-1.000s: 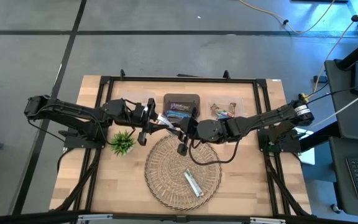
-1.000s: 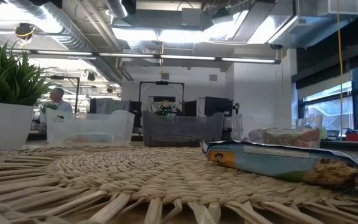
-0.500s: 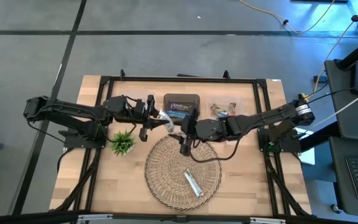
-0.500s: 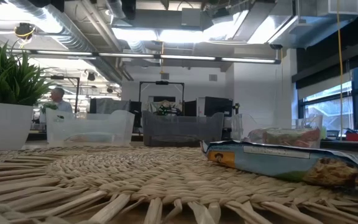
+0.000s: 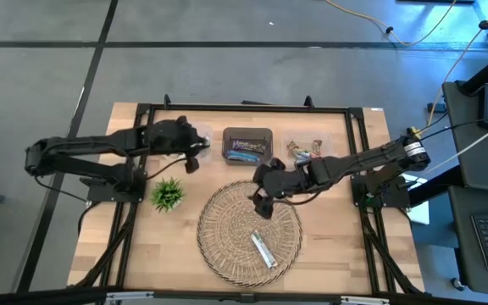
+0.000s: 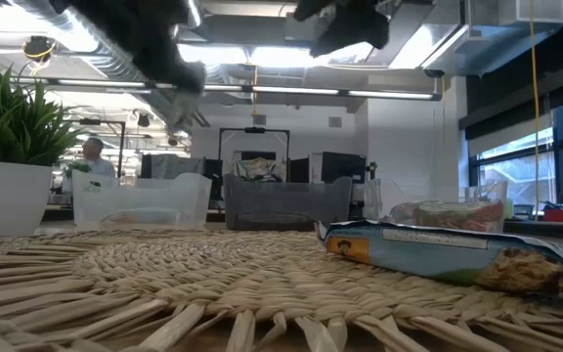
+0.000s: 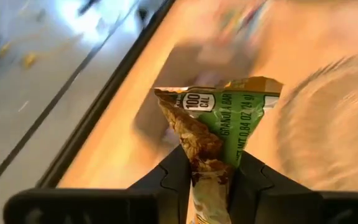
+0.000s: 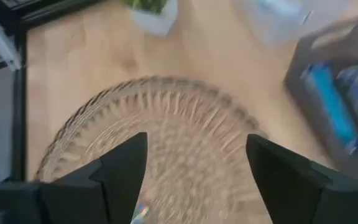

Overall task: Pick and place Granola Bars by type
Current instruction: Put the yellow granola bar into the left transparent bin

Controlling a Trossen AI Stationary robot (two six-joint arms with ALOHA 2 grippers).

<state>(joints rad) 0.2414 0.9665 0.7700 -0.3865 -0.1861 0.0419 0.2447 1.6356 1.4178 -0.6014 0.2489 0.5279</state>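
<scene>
Granola bar (image 7: 219, 134) in a green and brown foil wrapper sits pinched between the left gripper's (image 7: 209, 177) two dark fingers; its white badge reads "100 CAL", and down the green panel runs "GRANOLA BAR" with a weight line ending "(24 g)". The wrapper's top edge is crimped and gold-tinted, and a photo of oat clusters runs down its brown side. In the high view the left gripper (image 5: 195, 153) is at the back of the tabletop (image 5: 337, 254), beside the dark bin (image 5: 247, 133), which holds blue-wrapped bars (image 5: 246, 153). A clear bin (image 5: 315, 135) to the right of it holds brownish bars (image 5: 303, 151).

One silvery-white bar (image 5: 263, 250) lies on the round wicker tray (image 5: 219, 222), toward its near edge. In the low view that bar (image 6: 448, 252) shows a yellow-orange patch and a pale label strip whose print is too small to read.

Over the tray's far edge hangs the right gripper (image 5: 260, 202), its fingers (image 8: 124, 168) spread wide with nothing between them. A small green plant (image 5: 167, 194) in a white pot stands left of the tray.
</scene>
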